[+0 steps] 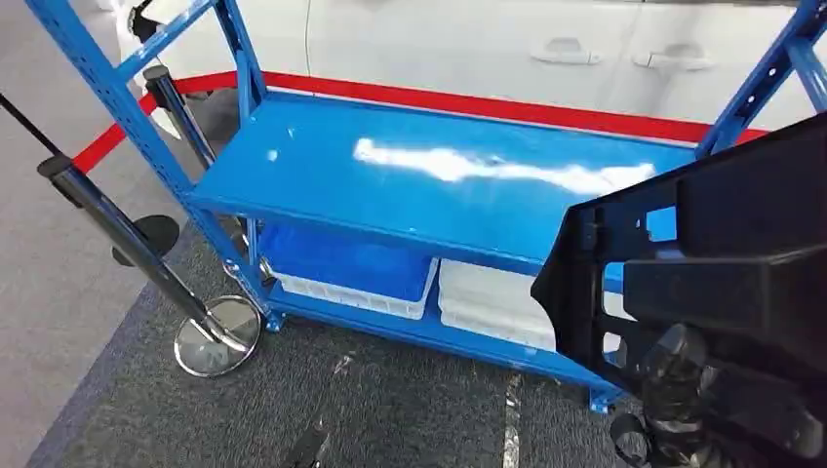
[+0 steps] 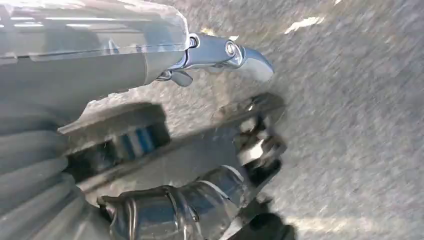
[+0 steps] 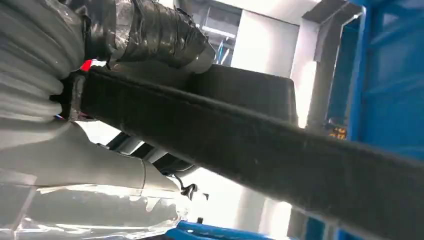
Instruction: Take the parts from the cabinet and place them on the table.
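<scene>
A large black plastic part [image 1: 712, 263] fills the right side of the head view, in front of the blue cabinet's top shelf [image 1: 439, 185]. My right hand [image 1: 678, 390] grips it from below. In the right wrist view the taped thumb [image 3: 150, 30] lies over the part's long black edge [image 3: 260, 145], with the cabinet's blue frame [image 3: 390, 85] close behind. My left hand [image 2: 210, 145] hangs above grey carpet [image 2: 360, 125], thumb [image 2: 230, 52] and dark fingers [image 2: 200, 200] apart with a long dark thing showing between them.
On the cabinet's lower shelf stand a blue bin [image 1: 351, 268] and a white bin [image 1: 488, 302]. A barrier post [image 1: 127, 244] with a chrome base [image 1: 216, 336] stands to the cabinet's left. Behind the cabinet are a red barrier belt [image 1: 439, 97] and a white car [image 1: 468, 39].
</scene>
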### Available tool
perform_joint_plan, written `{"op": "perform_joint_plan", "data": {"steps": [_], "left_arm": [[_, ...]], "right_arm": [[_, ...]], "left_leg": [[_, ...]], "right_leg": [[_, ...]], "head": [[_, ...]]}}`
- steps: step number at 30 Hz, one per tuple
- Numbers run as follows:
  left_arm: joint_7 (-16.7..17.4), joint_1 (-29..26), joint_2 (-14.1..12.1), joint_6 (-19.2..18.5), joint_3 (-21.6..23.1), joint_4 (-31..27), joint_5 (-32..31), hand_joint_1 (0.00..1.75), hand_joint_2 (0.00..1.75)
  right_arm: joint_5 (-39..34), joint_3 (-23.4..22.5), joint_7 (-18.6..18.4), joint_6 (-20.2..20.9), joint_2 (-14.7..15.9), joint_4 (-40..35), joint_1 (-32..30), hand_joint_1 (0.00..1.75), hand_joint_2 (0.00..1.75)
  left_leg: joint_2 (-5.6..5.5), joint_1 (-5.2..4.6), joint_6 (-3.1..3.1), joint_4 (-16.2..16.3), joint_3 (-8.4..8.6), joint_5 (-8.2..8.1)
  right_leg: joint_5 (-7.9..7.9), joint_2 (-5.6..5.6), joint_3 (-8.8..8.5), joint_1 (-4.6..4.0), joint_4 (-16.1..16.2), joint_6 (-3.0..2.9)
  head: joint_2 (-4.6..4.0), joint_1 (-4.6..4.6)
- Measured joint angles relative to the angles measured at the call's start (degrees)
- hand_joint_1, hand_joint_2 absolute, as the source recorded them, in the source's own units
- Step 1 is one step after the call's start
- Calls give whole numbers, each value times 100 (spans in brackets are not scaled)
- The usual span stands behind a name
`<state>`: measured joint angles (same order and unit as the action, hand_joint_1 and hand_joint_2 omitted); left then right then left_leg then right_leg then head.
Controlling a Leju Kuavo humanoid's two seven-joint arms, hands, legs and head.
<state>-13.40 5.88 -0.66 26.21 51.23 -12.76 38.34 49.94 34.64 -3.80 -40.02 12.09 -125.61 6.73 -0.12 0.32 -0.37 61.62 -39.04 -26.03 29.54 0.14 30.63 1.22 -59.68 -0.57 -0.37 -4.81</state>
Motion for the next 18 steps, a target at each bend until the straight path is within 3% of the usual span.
{"op": "perform_joint_plan", "data": {"steps": [2,3,4,5,6,8,9,10,11,13,14,15,16,17,18], "left_arm": [[26,4,0,-9,0,-2,-4,0,175],[35,9,0,-9,0,-2,-7,0,175],[39,10,0,-15,0,-2,-9,0,175],[44,10,0,-15,0,-2,-11,0,175],[44,9,2,-15,0,-2,-13,0,175],[46,14,2,-15,0,-2,-15,0,175],[46,20,0,-15,0,-2,-15,0,175],[48,30,-31,-15,0,0,-17,0,175],[46,42,-15,-15,0,-2,-20,0,175],[50,55,-15,-15,0,-2,-17,0,175],[50,42,13,-17,0,-2,-17,0,175],[52,42,4,-26,0,0,-15,0,175],[54,35,0,-28,0,0,-13,0,175],[54,39,-4,-24,0,0,-4,0,175],[50,40,-4,-30,0,0,-2,0,175]], "right_arm": [[-102,0,61,2,-41,-55,-14,164,175],[-131,0,68,2,-55,-66,-24,164,175],[-148,0,68,2,-70,-68,-36,164,175],[-155,0,68,2,-83,-68,-48,164,175],[-157,0,68,2,-85,-68,-52,164,175],[-177,0,76,2,-85,-96,-54,164,175],[-192,0,96,2,-92,-111,-55,164,175],[-210,0,127,2,-103,-122,-63,164,175],[-256,0,153,0,-120,-142,-63,164,175],[-353,0,213,0,-138,-146,-71,164,175],[-409,0,247,2,-138,-146,-79,164,175],[-474,0,278,0,-138,-144,-111,164,175],[-549,0,328,0,-138,-146,-110,164,175],[-634,0,374,0,-140,-146,-114,164,175],[-716,0,411,0,-140,-146,-127,164,175]], "left_leg": [[1,7,-45,736,-182,-689],[1,7,-53,1145,-257,-904],[1,6,-47,1431,-277,-959],[0,4,-27,1553,-225,-881],[-1,-3,9,1464,-72,-670],[-6,-50,132,821,469,-310],[-7,-96,231,308,862,-323],[7,-130,325,-173,1162,-529],[4,-135,293,-490,1325,-611],[-10,-229,328,-528,1268,-498],[3,-168,344,-686,1253,-372],[48,-136,331,-716,1262,-269],[44,-131,383,-724,1176,-207],[50,-123,409,-698,1074,-136],[53,-122,404,-672,978,-81]], "right_leg": [[-119,-7,138,-16,-4,-48],[-183,-15,187,-35,-8,-58],[-243,-23,275,-59,-11,-69],[-313,-26,372,-83,-23,-80],[-375,-25,473,-110,-24,-88],[-501,-15,643,-168,-33,-98],[-555,-12,678,-166,-37,-102],[-588,-20,700,-195,-36,-80],[-642,-43,685,-150,-15,-46],[-785,-70,687,-79,77,17],[-804,-62,716,-130,79,52],[-618,-36,757,-93,6,68],[-286,-28,815,-106,-199,82],[124,-24,913,-87,-612,107],[394,-25,998,-63,-1032,134]], "head": [[0,-15],[0,-6],[2,-13],[2,-13],[0,-9],[0,-7],[0,-11],[2,4],[2,-4],[0,-7],[0,-9],[0,-9],[0,11],[2,24],[0,26]]}}
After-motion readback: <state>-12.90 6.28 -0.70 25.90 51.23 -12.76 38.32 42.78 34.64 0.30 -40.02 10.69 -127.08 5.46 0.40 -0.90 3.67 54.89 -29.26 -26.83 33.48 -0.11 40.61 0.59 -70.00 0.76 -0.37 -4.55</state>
